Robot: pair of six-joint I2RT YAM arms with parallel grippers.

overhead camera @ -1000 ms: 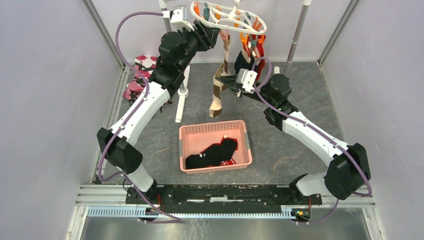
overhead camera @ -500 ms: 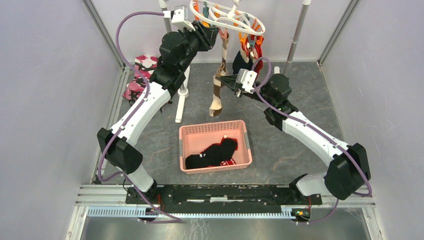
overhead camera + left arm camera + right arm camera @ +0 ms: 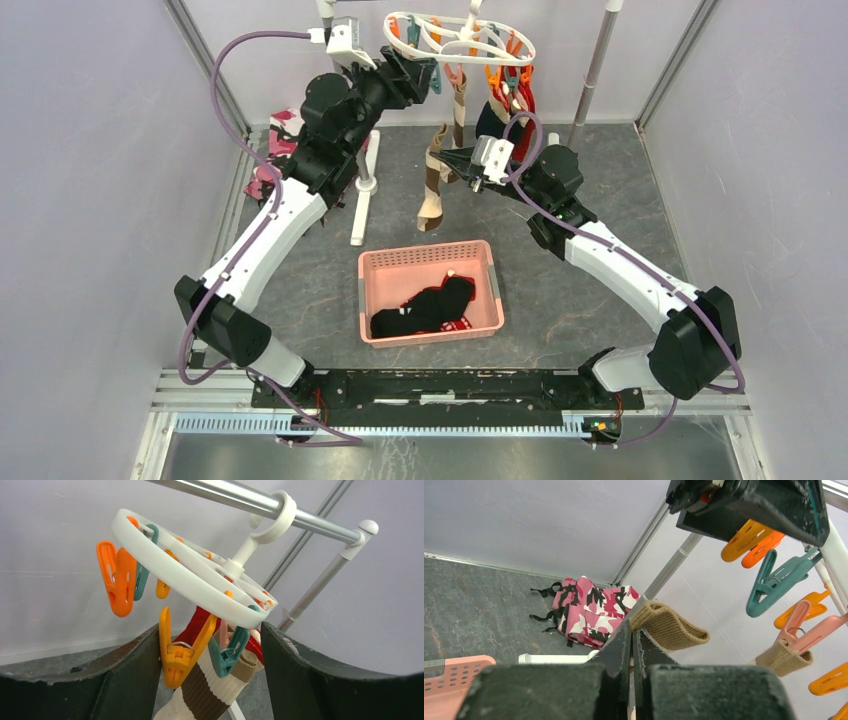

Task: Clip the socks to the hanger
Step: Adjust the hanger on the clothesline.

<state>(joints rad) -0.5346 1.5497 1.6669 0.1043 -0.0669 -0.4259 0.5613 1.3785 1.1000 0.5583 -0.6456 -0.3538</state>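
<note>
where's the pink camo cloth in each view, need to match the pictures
Top external: pink camo cloth far left, partly behind the left arm.
Left wrist: not in it.
Right wrist: just left of centre.
Shared landmark: the hanger's orange clips, seen in all three.

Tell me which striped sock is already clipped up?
The higher striped sock, its tan cuff in a pink clip on the hanger. The lower striped sock is only pinched by the right pincer.
</note>
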